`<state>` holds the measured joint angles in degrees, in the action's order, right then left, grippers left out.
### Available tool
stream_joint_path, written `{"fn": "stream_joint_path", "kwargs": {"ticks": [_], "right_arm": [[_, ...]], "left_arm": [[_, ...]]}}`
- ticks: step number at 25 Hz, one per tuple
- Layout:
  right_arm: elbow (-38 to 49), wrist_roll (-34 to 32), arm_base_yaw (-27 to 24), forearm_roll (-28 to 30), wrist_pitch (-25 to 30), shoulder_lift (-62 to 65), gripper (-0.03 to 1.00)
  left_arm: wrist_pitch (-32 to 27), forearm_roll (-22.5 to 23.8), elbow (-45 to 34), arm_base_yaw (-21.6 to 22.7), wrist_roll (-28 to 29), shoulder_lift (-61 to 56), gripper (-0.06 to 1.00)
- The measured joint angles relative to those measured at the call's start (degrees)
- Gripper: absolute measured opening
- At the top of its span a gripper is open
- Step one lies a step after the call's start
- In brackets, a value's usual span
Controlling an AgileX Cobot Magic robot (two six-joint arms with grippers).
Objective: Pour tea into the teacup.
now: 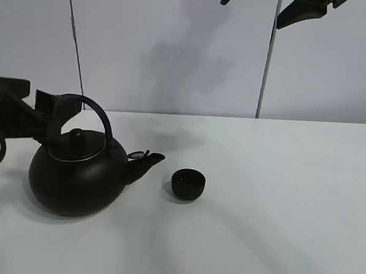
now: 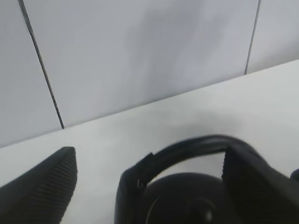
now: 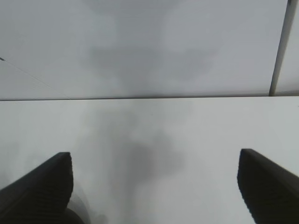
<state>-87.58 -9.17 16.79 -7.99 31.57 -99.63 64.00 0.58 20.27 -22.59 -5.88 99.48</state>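
Though no writing shows, left fingers (image 2: 42, 186) wide around kettle (image 1: 76, 174) handle, right fingers (image 3: 39, 186) wide, teacup (image 1: 188, 184) beside spout.

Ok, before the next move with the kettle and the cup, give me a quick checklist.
1. Kettle stands upright on the table: ok.
2. Lid sits on the kettle: ok.
3. Teacup is upright, just beyond the spout and not touching it: ok.
4. Left gripper is at the handle, jaws apart on either side of it and not clamped: not ok for lifting.
5. Right gripper is open, empty and raised well away from the cup: ok.
6. Tea level in the teacup: cannot tell, the inside is too dark.
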Motion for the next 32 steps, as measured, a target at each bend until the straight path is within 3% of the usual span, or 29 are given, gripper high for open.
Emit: {"fn": "stream_joint_path", "kwargs": {"ticks": [6, 12, 15, 18, 20, 23, 25, 28, 32], "right_arm": [[0.00, 0.00, 0.00, 0.00, 0.00, 0.00, 0.66], [0.00, 0.00, 0.00, -0.02, 0.00, 0.00, 0.66], [0.00, 0.00, 0.00, -0.02, 0.00, 0.00, 0.66], [0.00, 0.00, 0.00, -0.02, 0.00, 0.00, 0.66], [0.00, 0.00, 0.00, -0.02, 0.00, 0.00, 0.66], [0.00, 0.00, 0.00, -0.02, 0.00, 0.00, 0.66], [0.00, 0.00, 0.00, -0.02, 0.00, 0.00, 0.66], [0.00, 0.00, 0.00, -0.02, 0.00, 0.00, 0.66], [0.00, 0.00, 0.00, -0.02, 0.00, 0.00, 0.66]], "left_arm": [[-3.09, 2.55, -0.36, 0.00, 0.62, -7.47, 0.66], [-12.72, 4.30, -0.74, 0.00, 1.47, -12.81, 0.66], [-19.31, 4.41, -0.77, 0.00, 5.88, -16.96, 0.66], [-31.38, 6.21, 0.14, 0.00, 11.97, -23.14, 0.66], [-41.35, 11.08, 2.71, 0.00, 17.98, -27.40, 0.66], [-59.32, 19.16, 9.43, -0.83, 33.90, -32.92, 0.66], [-69.52, 22.28, 14.58, -2.76, 40.29, -34.40, 0.66], [-81.13, 21.03, 21.68, -7.71, 41.20, -34.61, 0.66], [-90.36, 10.00, 30.05, -11.21, 32.45, -33.82, 0.66]]}}
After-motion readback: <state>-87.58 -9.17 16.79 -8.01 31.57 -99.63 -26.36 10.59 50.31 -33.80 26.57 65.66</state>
